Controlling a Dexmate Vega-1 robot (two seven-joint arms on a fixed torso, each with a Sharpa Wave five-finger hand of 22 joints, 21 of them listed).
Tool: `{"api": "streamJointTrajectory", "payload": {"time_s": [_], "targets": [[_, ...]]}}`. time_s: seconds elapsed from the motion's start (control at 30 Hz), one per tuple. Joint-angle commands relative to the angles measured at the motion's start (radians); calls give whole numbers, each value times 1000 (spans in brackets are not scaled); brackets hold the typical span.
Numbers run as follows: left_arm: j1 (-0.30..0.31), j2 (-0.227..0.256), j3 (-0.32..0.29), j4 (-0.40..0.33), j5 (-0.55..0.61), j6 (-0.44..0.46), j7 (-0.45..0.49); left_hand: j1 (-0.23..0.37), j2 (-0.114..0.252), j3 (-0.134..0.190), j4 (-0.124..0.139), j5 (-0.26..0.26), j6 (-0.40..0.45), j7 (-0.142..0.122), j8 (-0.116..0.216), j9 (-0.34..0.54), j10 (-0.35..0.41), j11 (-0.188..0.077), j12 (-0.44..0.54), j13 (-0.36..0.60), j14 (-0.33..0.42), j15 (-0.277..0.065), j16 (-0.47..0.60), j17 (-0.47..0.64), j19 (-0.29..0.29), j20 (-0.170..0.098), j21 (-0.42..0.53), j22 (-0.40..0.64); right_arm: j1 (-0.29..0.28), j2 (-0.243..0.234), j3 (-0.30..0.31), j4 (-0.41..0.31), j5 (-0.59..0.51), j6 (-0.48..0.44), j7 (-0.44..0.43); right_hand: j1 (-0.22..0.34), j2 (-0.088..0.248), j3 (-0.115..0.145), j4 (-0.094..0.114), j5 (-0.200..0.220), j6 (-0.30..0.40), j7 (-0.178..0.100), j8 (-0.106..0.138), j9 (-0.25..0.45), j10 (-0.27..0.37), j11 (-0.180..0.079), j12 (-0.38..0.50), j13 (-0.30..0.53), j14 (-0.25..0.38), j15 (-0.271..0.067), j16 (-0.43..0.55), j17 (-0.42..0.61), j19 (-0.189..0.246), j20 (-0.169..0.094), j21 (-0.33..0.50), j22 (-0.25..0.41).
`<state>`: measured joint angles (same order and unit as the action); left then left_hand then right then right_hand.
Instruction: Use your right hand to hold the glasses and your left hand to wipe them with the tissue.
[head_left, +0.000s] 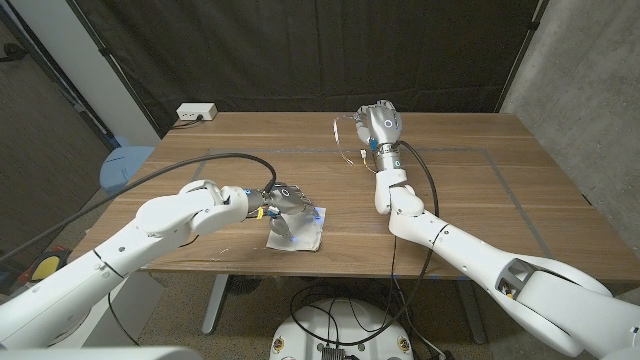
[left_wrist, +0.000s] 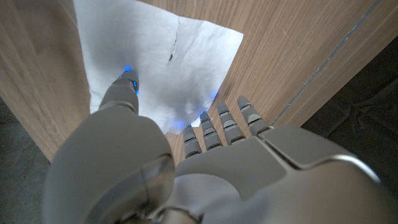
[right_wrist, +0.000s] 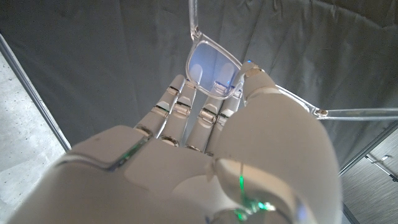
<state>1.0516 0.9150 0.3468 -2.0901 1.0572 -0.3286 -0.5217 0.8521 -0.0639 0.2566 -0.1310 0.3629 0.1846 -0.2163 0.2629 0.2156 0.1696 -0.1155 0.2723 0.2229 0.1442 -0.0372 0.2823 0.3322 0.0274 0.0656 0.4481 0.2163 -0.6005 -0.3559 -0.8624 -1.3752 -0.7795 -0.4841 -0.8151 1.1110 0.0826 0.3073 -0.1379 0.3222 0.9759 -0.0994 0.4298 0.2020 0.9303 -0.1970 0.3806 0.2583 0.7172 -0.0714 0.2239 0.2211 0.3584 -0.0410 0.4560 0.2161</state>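
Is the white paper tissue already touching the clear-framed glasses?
No: the white paper tissue lies on the wooden table under the left hand, while the right hand holds the clear-framed glasses raised.

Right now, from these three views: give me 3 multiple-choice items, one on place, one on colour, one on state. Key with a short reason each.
1. Where is the tissue?
A. on the table near its front edge
B. on the floor
C. hanging off the glasses

2. What colour is the glasses frame?
A. black
B. clear
C. red

3. What is the right hand doing?
A. lying empty on the table
B. pressing the tissue
C. holding the glasses up

Key: 1 A, it lies flat under the left hand. 2 B, the curtain shows through it. 3 C, fingers pinch the frame, raised above the table.
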Motion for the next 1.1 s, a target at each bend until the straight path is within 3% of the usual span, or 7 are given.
{"api": "streamJointTrajectory", "payload": {"time_s": [0.03,0.27,0.4,0.47,0.53,0.83,1.1], "targets": [[20,3,4,25,74,-23,89,37,32,-4,4,-12,117,-2,39,-4,110,-23,33,-2,89,-80,26,-3,48,-18,25,-1,-2,-1,-8,-10,-14,-18,3,6,11,-3,-2,8,144,-4,8,3,4,1,-1,1,11,-165,-4,1,4,-61,10,1],[64,12,-22,53,112,-32,258,135,105,28,-7,-72,373,8,117,-14,300,-58,86,10,273,-140,77,13,134,-46,79,0,-3,-2,-13,-14,-23,-25,5,7,11,-3,-2,9,144,-6,8,4,3,0,-3,1,13,-166,-5,1,2,-63,11,1],[95,12,-42,80,125,-36,394,192,139,37,-10,-121,613,34,210,-12,476,-73,162,36,411,-174,133,63,197,-59,125,3,-4,-2,-14,-14,-26,-28,3,7,11,-4,-1,10,144,-5,8,4,4,0,-4,2,14,-165,-6,1,2,-62,13,1],[110,6,-54,102,116,-41,477,235,171,44,-14,-141,737,99,265,-12,564,-61,203,53,493,-185,177,104,231,-60,153,7,-4,-1,-14,-14,-26,-29,2,7,11,-5,-1,10,145,-6,8,4,4,0,-4,2,14,-165,-6,1,2,-62,13,1],[124,-1,-65,116,124,-35,548,266,204,57,-14,-153,802,130,289,-18,632,-67,236,67,538,-186,201,132,253,-57,175,11,-5,1,-14,-13,-27,-32,1,7,11,-5,-1,10,145,-6,8,4,4,1,-4,2,14,-165,-6,1,2,-62,13,1],[186,-49,-107,154,121,25,760,294,213,41,-9,-166,804,155,281,-22,765,-59,320,109,633,-187,276,209,264,-45,211,22,-12,1,-8,-24,-25,-32,-13,9,10,-6,-2,13,145,-5,7,3,6,1,-6,2,15,-166,-8,1,-1,-62,15,0],[227,-127,-156,164,38,89,860,310,217,40,-6,-156,789,154,282,-4,788,-73,360,141,677,-190,284,232,260,-31,228,28,-26,6,0,-12,-24,-2,-90,12,10,-8,-3,14,146,-6,8,4,6,0,-8,3,15,-167,-9,1,-2,-63,17,0]]}}
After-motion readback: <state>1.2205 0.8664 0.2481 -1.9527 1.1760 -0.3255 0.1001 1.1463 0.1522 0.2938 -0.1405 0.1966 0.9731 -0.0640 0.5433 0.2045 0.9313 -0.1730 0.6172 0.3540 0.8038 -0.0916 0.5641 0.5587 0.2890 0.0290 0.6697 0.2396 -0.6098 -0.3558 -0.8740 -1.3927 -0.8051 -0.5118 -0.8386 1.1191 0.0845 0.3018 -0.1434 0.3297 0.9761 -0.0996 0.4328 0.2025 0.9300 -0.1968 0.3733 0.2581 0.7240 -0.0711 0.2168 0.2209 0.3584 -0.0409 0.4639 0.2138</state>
